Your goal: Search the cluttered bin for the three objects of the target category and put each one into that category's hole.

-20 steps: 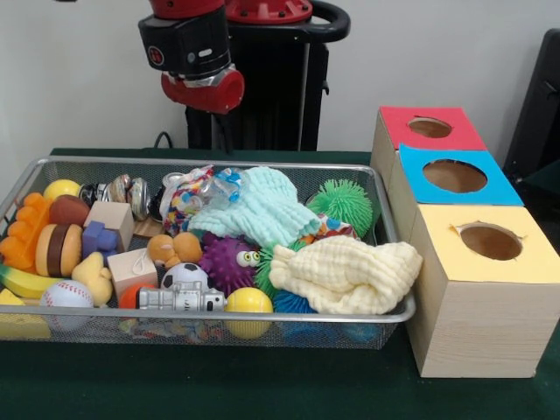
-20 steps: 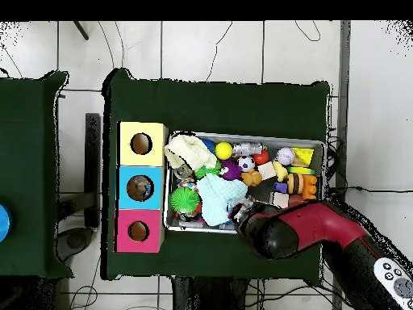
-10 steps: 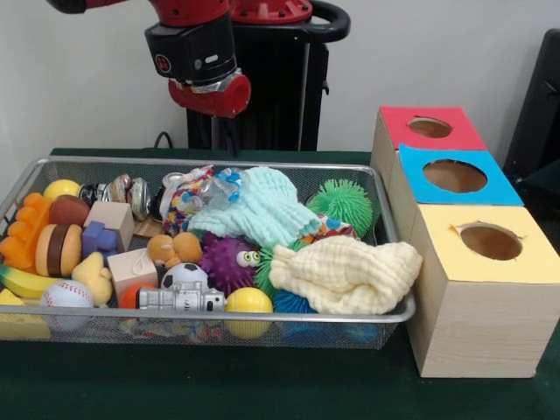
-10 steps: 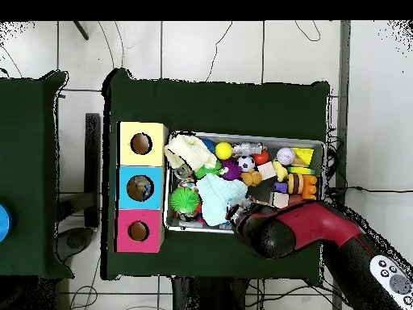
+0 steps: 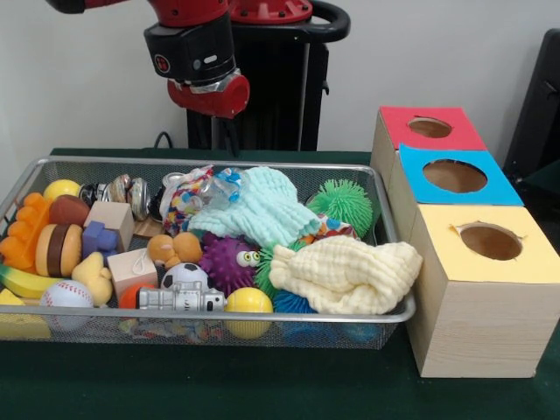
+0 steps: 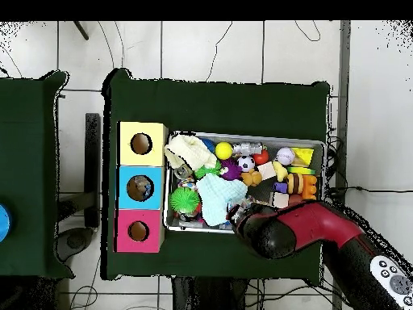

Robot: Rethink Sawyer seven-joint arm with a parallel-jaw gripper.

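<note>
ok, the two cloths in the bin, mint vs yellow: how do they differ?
The mint cloth is pale green and heaped toward the bin's middle; the yellow cloth is cream-yellow and bunched at the end by the boxes. In the front view the mint one lies farther back, the yellow one against the near rim. Both are crumpled, waffle-textured cloths lying on toys.

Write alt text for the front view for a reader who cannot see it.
A wire mesh bin crammed with toys, balls and two cloths sits on a dark green table, with the robot arm's red and black end hanging above the bin's back edge. Right of the bin stand three wooden boxes with holed red, blue and yellow tops.
</note>
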